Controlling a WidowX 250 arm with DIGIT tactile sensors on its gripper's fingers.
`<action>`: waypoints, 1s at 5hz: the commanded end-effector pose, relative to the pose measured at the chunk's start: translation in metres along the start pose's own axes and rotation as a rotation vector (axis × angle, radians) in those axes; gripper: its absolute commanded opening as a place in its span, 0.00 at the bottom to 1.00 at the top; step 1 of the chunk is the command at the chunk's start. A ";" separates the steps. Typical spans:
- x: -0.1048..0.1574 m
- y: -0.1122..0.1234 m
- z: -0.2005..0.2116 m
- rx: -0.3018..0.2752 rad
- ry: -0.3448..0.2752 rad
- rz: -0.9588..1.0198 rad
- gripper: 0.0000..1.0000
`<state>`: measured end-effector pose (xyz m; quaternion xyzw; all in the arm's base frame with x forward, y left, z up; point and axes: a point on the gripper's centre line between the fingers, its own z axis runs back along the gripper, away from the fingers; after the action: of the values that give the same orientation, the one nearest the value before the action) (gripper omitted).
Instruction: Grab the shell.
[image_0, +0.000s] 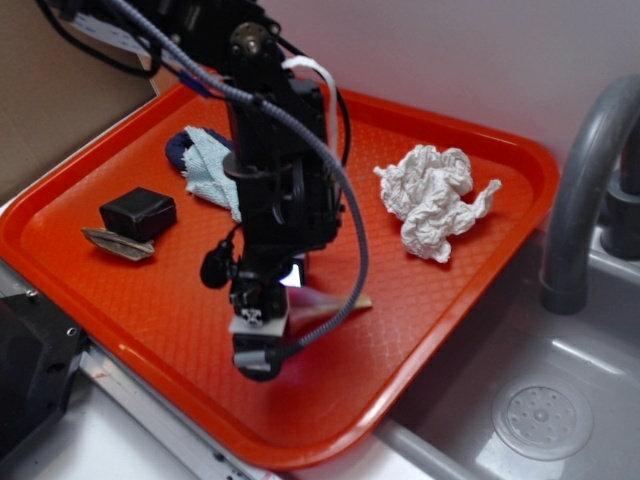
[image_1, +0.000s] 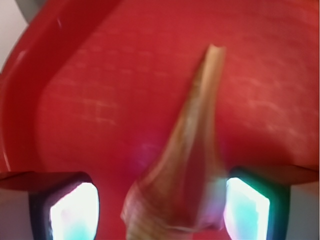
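Shell (image_1: 187, 165) sits right between the two lit-up pads (image_1: 75, 212) in the wrist view, fat ribbed end down near the camera and the thin tail pointing away across the orange tray (image_1: 100, 75). The right pad looks like it's up against the shell's side, but there's a gap on the left, and the jaws are fully open around it rather than clamped; it isn't a real grip.

From the exterior view the gripper (image_0: 265, 320) is low over the near-middle of the tray (image_0: 450, 300), and only the shell's pale tail tip (image_0: 350, 303) pokes out to the right from behind the arm. Crumpled white paper (image_0: 432, 198) lies well off to the right, a black block (image_0: 138, 213) and a flat grey-brown sliver (image_0: 118, 244) sit at the left, and a light-blue cloth (image_0: 210, 165) is behind the arm.
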<state>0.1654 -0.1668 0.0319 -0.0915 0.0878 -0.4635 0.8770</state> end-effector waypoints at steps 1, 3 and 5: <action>-0.002 -0.009 -0.007 0.031 0.049 0.048 0.00; -0.008 -0.007 -0.001 0.071 0.130 0.124 0.00; -0.051 0.012 0.101 0.166 -0.011 0.389 0.00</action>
<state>0.1795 -0.0995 0.1212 0.0080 0.0875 -0.2822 0.9553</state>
